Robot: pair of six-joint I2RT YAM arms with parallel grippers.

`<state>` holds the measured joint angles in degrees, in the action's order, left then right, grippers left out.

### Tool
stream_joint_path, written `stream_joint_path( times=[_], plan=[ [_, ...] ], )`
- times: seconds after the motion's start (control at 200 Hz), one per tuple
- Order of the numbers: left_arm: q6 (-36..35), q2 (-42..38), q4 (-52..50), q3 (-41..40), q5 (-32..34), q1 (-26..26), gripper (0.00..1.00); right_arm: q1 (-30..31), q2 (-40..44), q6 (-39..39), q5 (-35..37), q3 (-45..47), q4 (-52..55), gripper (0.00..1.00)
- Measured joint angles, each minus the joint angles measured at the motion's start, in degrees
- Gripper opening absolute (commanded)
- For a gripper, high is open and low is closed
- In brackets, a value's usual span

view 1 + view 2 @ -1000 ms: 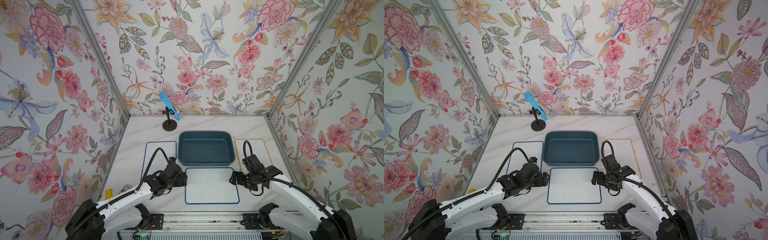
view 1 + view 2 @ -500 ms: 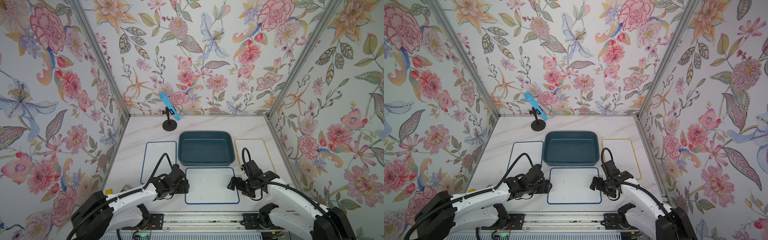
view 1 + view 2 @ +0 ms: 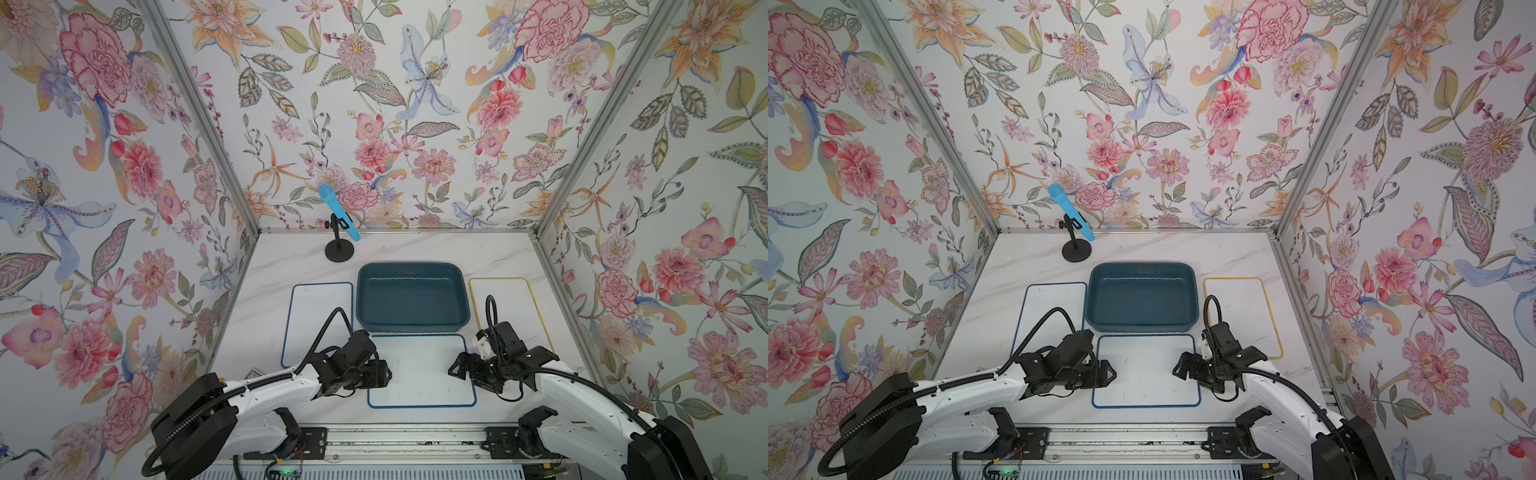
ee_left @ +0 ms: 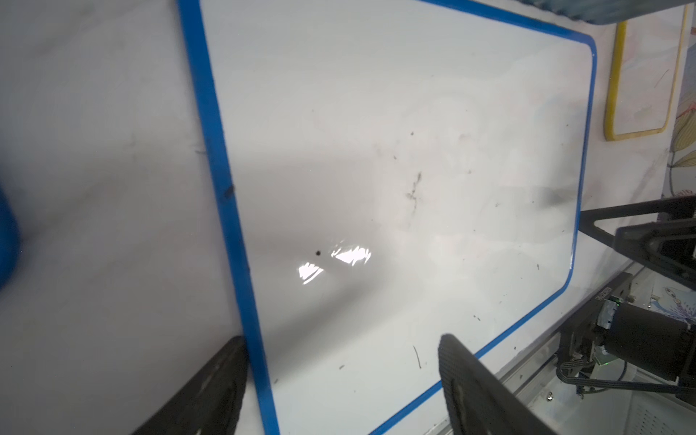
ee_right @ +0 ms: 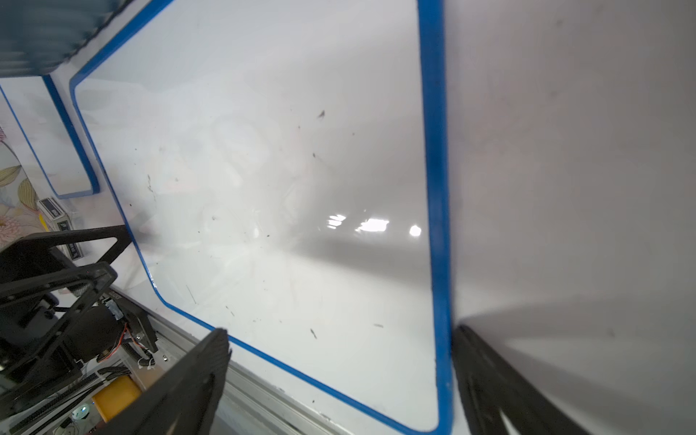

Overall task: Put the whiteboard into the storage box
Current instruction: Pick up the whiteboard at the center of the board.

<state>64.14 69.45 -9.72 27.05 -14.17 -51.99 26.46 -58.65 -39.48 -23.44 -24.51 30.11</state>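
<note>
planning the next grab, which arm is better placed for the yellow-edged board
Right: the right tool is at the blue-edged board's end nearest the yellow-edged board; the left tool is at the opposite end.

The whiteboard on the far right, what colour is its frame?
Yellow. That whiteboard shows best in a top view.

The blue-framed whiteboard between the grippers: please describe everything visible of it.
The rectangular whiteboard, white with a thin blue frame and rounded corners, lies flat on the marble-look tabletop, its far long edge close to the dark teal plastic storage box. Its glossy surface bears faint dark smudges. The open left gripper and right gripper each straddle one short edge.
</note>
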Motion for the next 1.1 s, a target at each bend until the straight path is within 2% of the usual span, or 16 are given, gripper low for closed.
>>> stream_joint_path(
  times=[0.41,0.716,0.916,1.101],
  plan=[
    [9.03,-0.68,2.49,-0.87,2.14,0.00,0.79,-0.46,1.16,0.00,-0.04,1.70,-2.14,0.94],
    [14.25,-3.39,6.40,-4.09,3.08,0.00,0.75,-1.16,0.07,1.07,2.71,3.50,-11.76,0.92],
    [14.97,-4.24,8.13,-4.42,3.45,0.00,0.76,-1.22,-0.94,1.90,5.29,4.31,-16.87,0.92],
    [15.26,-4.22,8.85,-4.42,4.13,0.00,0.73,-1.22,-1.14,2.16,6.14,4.79,-18.27,0.87]
  ],
)
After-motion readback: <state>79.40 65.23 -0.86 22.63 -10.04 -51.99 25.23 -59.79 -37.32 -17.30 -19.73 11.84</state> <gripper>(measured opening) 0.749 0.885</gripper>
